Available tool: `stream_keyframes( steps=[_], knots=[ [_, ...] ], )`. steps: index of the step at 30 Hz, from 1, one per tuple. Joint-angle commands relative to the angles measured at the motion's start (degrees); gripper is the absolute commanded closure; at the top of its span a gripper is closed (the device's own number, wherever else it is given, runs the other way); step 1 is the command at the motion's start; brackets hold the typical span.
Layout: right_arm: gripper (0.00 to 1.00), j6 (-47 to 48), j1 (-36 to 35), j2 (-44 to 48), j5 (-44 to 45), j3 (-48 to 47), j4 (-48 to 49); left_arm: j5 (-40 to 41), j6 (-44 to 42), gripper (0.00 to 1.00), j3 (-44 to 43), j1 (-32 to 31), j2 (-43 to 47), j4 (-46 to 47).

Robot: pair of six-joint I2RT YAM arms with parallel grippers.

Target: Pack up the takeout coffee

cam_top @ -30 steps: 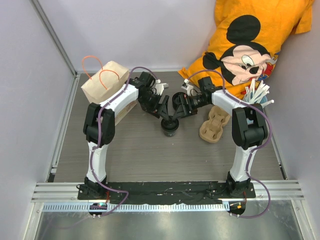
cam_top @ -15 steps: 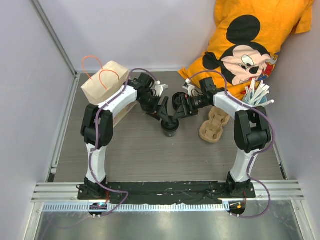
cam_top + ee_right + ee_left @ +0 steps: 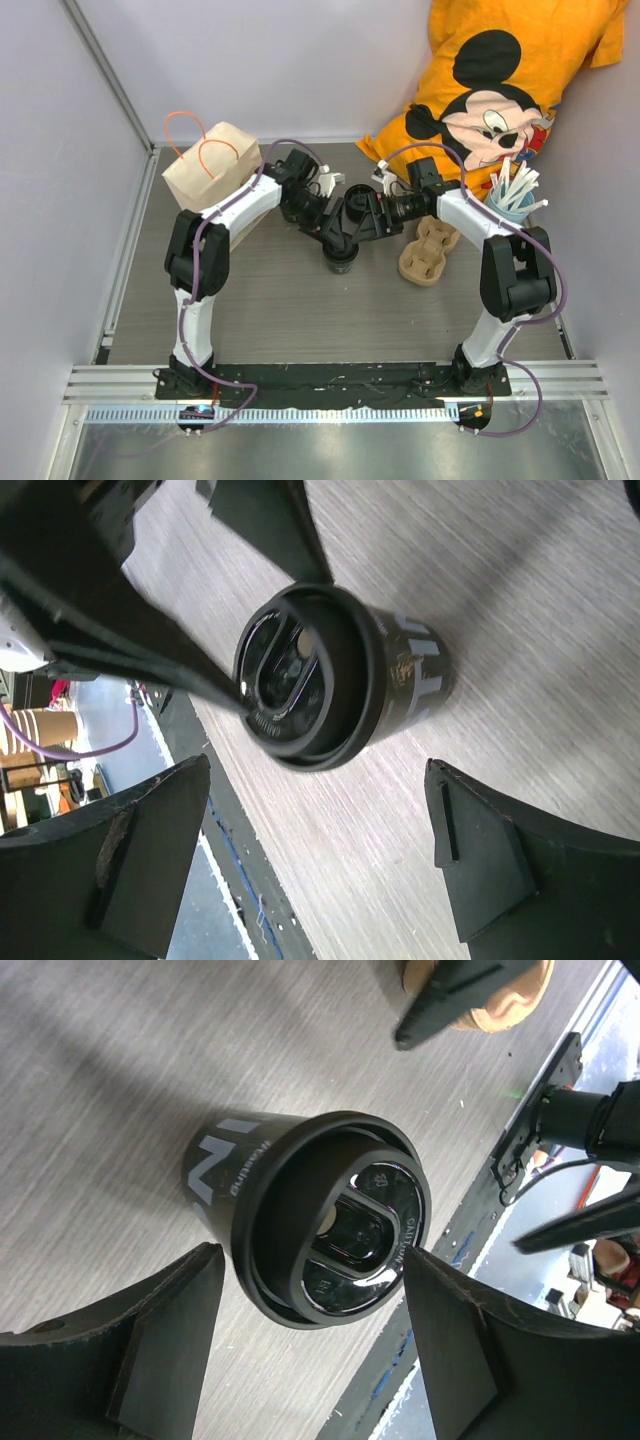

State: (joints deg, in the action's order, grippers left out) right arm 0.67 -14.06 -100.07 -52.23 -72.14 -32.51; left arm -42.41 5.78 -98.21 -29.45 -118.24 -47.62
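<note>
Currently the small black tapered coffee cup with its black lid point(image 3: 320, 1215) stands upright on the grey wood-grain tabletop point(image 3: 120, 1080), framed by the left gripper point(image 3: 315, 1260), jaws spread wide. The right gripper point(image 3: 315, 772) faces it, jaws slightly wider.

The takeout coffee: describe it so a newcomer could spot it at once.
On the grey wood-grain table, look midway between the brown paper bag and the beige pulp carrier. The takeout coffee stands there: the small black lidded cup nearest the front, grey lettering on its side.
</note>
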Motion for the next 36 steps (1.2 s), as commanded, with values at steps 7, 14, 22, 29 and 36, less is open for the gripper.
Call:
stream_keyframes(
  steps=[7,14,22,29,36],
  knots=[
    [0.06,4.1,1.2,5.6,-2.2,2.4,-3.6,0.4,1.2,0.27,0.0,0.8,0.6,2.9],
    [0.07,5.7,1.2,6.0,-1.7,2.7,-5.1,1.4,1.3,0.33,0.7,0.8,-0.2,3.2],
    [0.09,5.0,1.1,6.0,-4.0,5.7,-3.5,2.0,1.4,0.41,1.3,0.8,-1.2,3.4],
    [0.10,3.1,-0.2,4.9,-5.4,6.9,-0.5,3.6,1.6,0.41,1.4,0.3,-1.7,3.4],
    [0.16,-0.6,-0.3,3.2,-4.9,9.1,5.2,5.1,1.6,0.51,1.9,-0.3,-2.8,3.7]
  ],
)
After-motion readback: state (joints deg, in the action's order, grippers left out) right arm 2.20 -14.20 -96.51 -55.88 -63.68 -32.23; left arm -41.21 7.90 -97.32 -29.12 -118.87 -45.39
